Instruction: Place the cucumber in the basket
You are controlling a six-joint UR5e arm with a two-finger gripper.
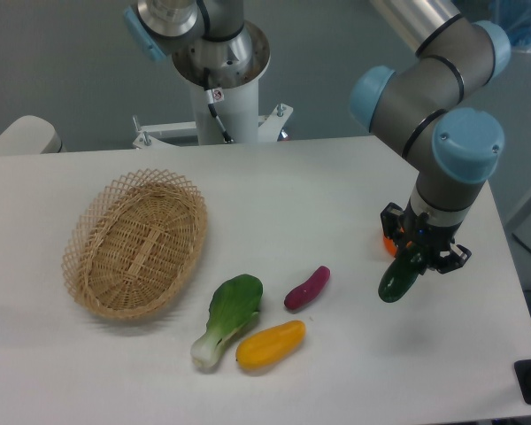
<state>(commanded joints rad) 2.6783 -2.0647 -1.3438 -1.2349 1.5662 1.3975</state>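
Gripper (418,251) clamped, as we saw it, on glossy dark-green cucumber (399,276), tilted, well right of basket (137,245).

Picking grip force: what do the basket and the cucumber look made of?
The basket: woven tan wicker, matte, with an open lattice rim. The cucumber, held off the table in the gripper: glossy dark green, smooth; looks like plastic, though uncertain.
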